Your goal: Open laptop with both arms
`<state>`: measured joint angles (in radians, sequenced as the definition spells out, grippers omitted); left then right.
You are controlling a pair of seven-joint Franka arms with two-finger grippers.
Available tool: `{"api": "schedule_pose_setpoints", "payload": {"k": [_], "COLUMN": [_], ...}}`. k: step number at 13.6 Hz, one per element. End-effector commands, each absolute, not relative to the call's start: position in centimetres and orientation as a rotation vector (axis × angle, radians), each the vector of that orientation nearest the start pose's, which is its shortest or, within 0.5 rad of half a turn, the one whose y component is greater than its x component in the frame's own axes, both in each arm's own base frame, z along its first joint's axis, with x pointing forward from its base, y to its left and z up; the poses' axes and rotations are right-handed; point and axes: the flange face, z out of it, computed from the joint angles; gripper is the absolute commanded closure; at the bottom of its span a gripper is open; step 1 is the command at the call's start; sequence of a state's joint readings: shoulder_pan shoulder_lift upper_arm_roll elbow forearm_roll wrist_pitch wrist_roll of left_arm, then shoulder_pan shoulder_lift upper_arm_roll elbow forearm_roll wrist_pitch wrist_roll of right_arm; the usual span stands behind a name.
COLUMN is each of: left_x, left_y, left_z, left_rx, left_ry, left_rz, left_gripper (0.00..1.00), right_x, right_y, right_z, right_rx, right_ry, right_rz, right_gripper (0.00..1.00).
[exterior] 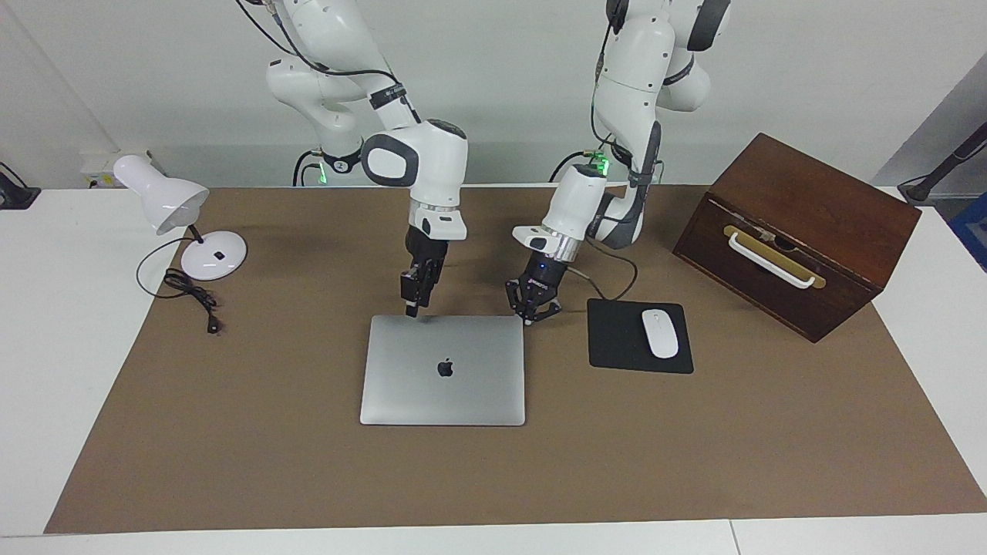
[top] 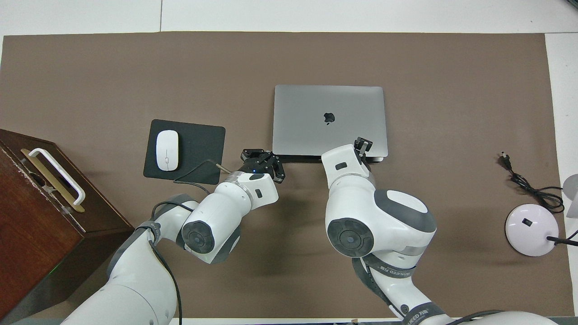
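The laptop (exterior: 442,369) lies partly open on the brown mat (exterior: 493,478) near the middle of the table, its lid with the dark logo facing up.

The right gripper (exterior: 413,307) slants down at the laptop's edge nearest the robots, toward the right arm's end of that edge. Its tip seems to touch the lid right at the edge, though the contact itself is hard to read. Its fingers are partly open, with nothing between them.

The left gripper (exterior: 533,314) is tilted and sits low just beside the laptop's corner nearest the robots on the left arm's end. Its fingers are spread, and they hold nothing. In the overhead view it lies just off that corner (top: 261,159), between the laptop and the mouse pad.

The black mouse pad (exterior: 617,339) lies beside the laptop toward the left arm's end, with a white mouse (exterior: 660,333) on it. Past it at that end stands a dark wooden box (exterior: 802,223) with a pale handle. At the right arm's end stands a white desk lamp (exterior: 173,208), its black cord (exterior: 193,297) coiled on the mat.
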<state>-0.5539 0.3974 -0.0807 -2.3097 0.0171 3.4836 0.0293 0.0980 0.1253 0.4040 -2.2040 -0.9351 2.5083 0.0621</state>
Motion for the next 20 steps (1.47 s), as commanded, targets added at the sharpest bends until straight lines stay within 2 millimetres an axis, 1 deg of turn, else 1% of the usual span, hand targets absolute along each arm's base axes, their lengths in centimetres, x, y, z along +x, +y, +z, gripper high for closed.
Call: {"api": "schedule_pose_setpoints", "payload": {"k": [1, 6, 7, 9, 14, 17, 20], "left_x": [46.6, 46.6, 46.5, 46.1, 45.8, 45.7, 45.8], "left_y": [-34.1, -34.3, -34.3, -34.7, -35.3, -35.3, -35.2], "left_z": [26.4, 26.2, 25.6, 25.3, 25.4, 25.2, 25.2], "left_rx": [-2.979, -2.979, -2.983, -2.988, -2.998, -2.994, -2.993], "left_ry": [1.042, 1.047, 1.053, 1.062, 1.066, 1.078, 1.078], "left_rz": [-1.258, -1.255, -1.238, -1.230, -1.231, -1.227, -1.227], "left_gripper": [1.00, 1.00, 1.00, 1.00, 1.00, 1.00, 1.00], "right_x": [48.8, 48.8, 48.8, 48.8, 48.8, 48.8, 48.9], "right_y": [27.4, 27.4, 27.4, 27.4, 27.6, 27.5, 27.5], "right_z": [34.3, 34.3, 34.3, 34.3, 34.4, 34.3, 33.9], "right_rx": [-3.001, -3.001, -3.001, -3.001, -2.990, -2.990, -2.988], "right_ry": [-1.919, -1.919, -1.919, -1.919, -1.919, -1.917, -1.915], "right_rz": [-0.663, -0.663, -0.663, -0.663, -0.676, -0.674, -0.660], "right_gripper": [0.49, 0.48, 0.48, 0.48, 0.48, 0.48, 0.48]}}
